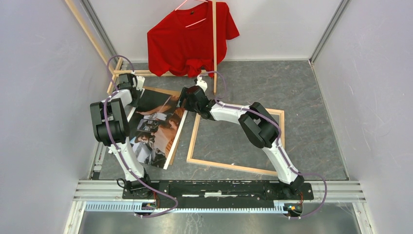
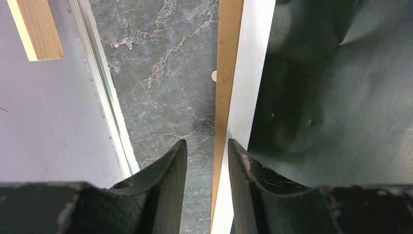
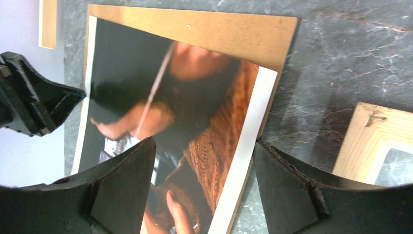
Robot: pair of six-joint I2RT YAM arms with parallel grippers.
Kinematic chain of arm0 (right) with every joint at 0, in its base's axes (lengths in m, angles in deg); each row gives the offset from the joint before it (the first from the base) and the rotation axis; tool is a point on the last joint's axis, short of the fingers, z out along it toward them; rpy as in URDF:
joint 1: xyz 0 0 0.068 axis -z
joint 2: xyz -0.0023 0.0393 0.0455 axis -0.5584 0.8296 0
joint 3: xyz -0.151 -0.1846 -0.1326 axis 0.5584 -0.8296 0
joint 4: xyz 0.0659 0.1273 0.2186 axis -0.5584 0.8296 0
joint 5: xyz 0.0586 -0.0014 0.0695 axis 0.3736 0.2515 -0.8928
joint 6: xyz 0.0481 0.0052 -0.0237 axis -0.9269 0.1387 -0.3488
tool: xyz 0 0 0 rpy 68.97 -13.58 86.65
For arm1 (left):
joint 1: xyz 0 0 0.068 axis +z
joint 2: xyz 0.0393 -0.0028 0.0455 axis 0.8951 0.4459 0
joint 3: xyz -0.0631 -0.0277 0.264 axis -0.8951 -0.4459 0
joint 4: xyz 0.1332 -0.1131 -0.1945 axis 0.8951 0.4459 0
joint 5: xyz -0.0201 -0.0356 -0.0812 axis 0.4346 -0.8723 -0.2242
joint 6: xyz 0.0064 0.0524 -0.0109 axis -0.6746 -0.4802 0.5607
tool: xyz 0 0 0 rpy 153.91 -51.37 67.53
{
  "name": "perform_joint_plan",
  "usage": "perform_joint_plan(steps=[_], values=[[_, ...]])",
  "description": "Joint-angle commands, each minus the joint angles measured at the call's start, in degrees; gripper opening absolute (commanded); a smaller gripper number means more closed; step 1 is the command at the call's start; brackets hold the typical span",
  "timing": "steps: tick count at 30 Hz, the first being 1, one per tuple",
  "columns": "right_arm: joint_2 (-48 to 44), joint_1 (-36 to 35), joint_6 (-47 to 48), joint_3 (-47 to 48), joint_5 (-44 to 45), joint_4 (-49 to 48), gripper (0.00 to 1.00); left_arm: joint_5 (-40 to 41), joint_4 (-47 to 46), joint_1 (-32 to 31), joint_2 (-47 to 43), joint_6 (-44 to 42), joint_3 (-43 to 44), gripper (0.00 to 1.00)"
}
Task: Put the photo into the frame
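The photo (image 1: 156,129) lies picture side up on a brown cardboard sheet (image 1: 164,91) at the left of the table. The frame (image 1: 195,139) lies to its right, bare wood face up, empty. My left gripper (image 1: 132,90) is open at the photo's far left corner; in the left wrist view its fingers (image 2: 204,146) straddle the cardboard edge (image 2: 225,87) and the photo's white border (image 2: 248,83). My right gripper (image 1: 184,103) is open wide over the photo's far right edge; its wrist view shows the photo (image 3: 195,97), the cardboard (image 3: 219,31) and a frame corner (image 3: 380,136).
A red T-shirt (image 1: 187,41) hangs on a pale wooden rack (image 1: 214,48) at the back, its base bars (image 1: 131,73) near the left gripper. Grey walls close in both sides. A metal rail (image 1: 219,187) runs along the near edge.
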Motion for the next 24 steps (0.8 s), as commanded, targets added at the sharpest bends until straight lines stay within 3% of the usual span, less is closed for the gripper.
perform_joint_plan(steps=[1,12,16,20,22,24], values=[[-4.51,-1.23,1.57,1.36,0.32,-0.84,0.78,-1.12,5.56,-0.24,2.37,-2.1,-3.04,0.44],[-4.35,-1.24,0.94,0.1,-1.35,-4.04,0.78,-1.03,5.66,-0.28,2.21,-2.36,-3.2,0.43],[-3.1,-0.41,-0.34,-0.54,-2.53,-4.73,0.74,-1.04,5.65,-0.23,2.02,-2.53,-3.37,0.42],[-1.91,0.32,-2.41,-2.19,-4.35,-7.77,0.59,-1.27,6.27,-0.29,2.2,-2.54,-2.83,0.42],[-1.03,0.7,-2.95,-2.16,-5.83,-9.24,0.44,-1.35,6.57,-0.24,2.28,-2.58,-2.56,0.42],[-0.24,0.98,-3.13,-1.94,-6.66,-9.75,0.36,-1.35,6.9,-0.25,2.28,-2.71,-2.29,0.42]])
